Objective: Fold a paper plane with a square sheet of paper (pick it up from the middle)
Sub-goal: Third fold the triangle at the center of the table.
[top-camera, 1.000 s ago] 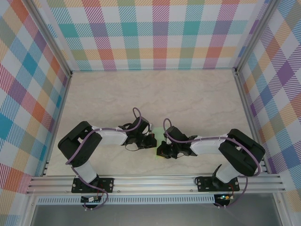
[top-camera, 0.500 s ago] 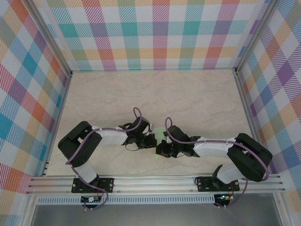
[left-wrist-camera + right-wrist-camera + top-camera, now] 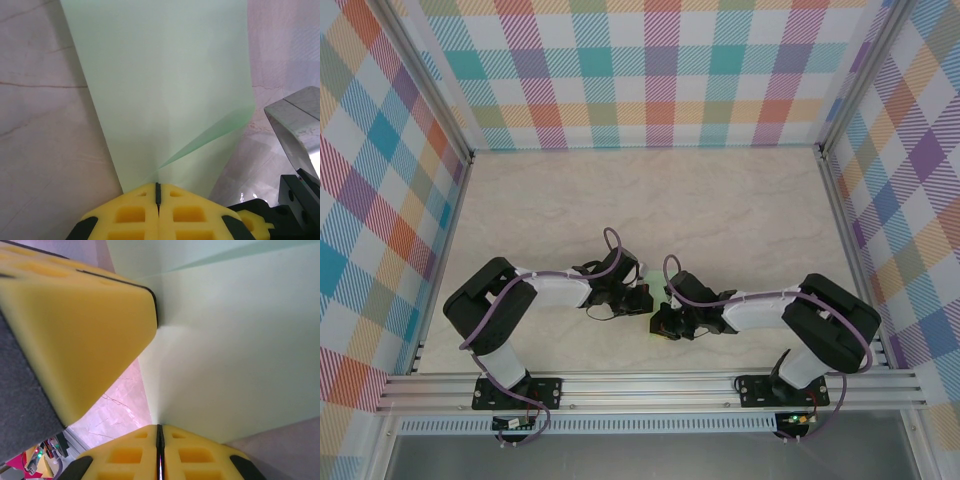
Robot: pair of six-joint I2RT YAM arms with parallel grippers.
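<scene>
Pinched by left gripper (image 3: 158,192) and right gripper (image 3: 159,432), the left pressed shut, the right not quite shut, on its edge: the square sheet of paper (image 3: 160,85), low over the table (image 3: 35,125) between the arms, perhaps touching it. Hold firm; draw apart evenly, without tearing, flattening the diagonal crease. Counted: one sheet, two grippers.

The top external camera looks steeply down from above and behind the arm bases, far enough to take in the whole table (image 3: 650,200). Each wrist camera sits close behind its own fingers (image 3: 135,215), facing along them (very near); both share the square sheet of paper (image 3: 160,90).
</scene>
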